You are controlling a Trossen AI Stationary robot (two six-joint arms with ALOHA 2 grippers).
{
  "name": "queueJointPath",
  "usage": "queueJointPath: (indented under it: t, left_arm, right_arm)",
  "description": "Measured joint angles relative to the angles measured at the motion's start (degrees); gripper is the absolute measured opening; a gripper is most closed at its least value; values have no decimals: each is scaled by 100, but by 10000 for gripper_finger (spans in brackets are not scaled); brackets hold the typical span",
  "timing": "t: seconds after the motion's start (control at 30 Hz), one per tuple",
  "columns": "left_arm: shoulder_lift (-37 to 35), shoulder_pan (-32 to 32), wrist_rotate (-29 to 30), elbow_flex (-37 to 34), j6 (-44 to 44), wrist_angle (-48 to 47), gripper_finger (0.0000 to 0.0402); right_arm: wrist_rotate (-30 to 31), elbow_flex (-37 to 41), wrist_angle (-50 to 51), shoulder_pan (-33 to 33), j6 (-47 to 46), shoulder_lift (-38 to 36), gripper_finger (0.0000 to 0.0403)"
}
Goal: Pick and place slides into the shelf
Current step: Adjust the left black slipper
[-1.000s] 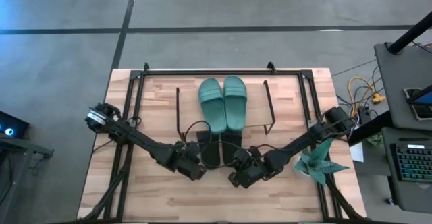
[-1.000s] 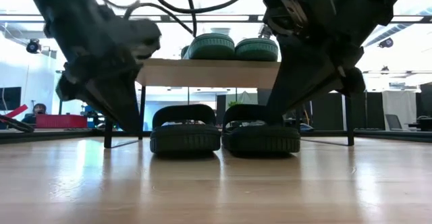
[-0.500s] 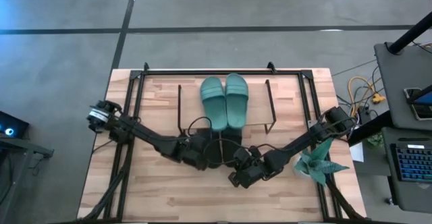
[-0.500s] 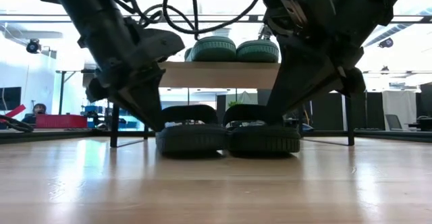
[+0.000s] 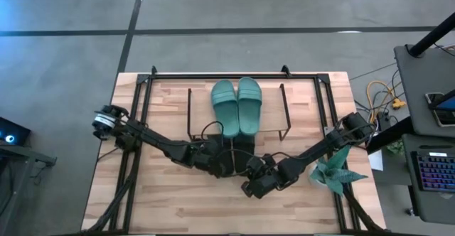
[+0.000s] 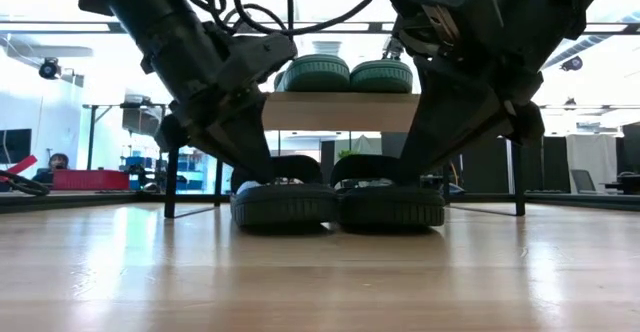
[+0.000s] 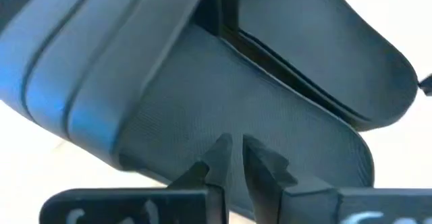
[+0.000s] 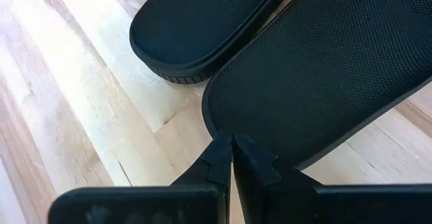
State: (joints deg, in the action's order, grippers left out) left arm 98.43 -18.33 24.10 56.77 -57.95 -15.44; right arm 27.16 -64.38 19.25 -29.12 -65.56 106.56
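Wooden table (image 5: 163,207) carries the shelf (image 5: 284,115) near its back edge, teal slides (image 5: 237,106) on top, black slides (image 6: 335,204) beneath. Left gripper (image 7: 233,150) and right gripper (image 8: 231,147), both pressed together, touch the black slides' heels. Spiky plant (image 5: 334,170) sits at the right edge.

We see a grey concrete floor (image 5: 64,58) around the work area, crossed by dark seam lines. The light wooden tabletop (image 5: 163,207) stands on it, boxed in by a large black frame (image 5: 213,74). Along one side stands a dark desk (image 5: 419,72) with a lit keyboard (image 5: 435,170), and yellow cables (image 5: 380,94) lie on the floor beside it. A spiky green plant (image 5: 335,170) sits near the tabletop's edge. Looking level across the boards, we find a bright room behind: pale walls, strong light overhead, a red box (image 6: 88,179) on a far bench, and dark partitions (image 6: 480,177) farther back.
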Motion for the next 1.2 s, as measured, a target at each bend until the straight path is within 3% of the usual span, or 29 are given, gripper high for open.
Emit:
queueJointPath:
  t: [0.37, 0.6, 0.77, 0.9, 1.2]
  left_arm:
    - [-187, -54, -2, 73, 0, -273, 22]
    - [-538, -158, -303, 232, -1172, -2264, 22]
    - [-423, -113, -927, -17, -1549, -1702, 22]
    - [-197, -55, -901, -82, -1686, -1140, 22]
    - [-17, 186, -387, -153, -1683, -1192, 22]
  right_arm:
    - [-2, 0, 1, 0, -9, 4, 9]
    - [-4, 6, 20, 0, -96, 7, 9]
    - [34, 27, 20, 4, -96, 8, 9]
    - [123, 38, 15, 2, -151, 9, 9]
    - [121, 66, 30, 0, -195, 9, 9]
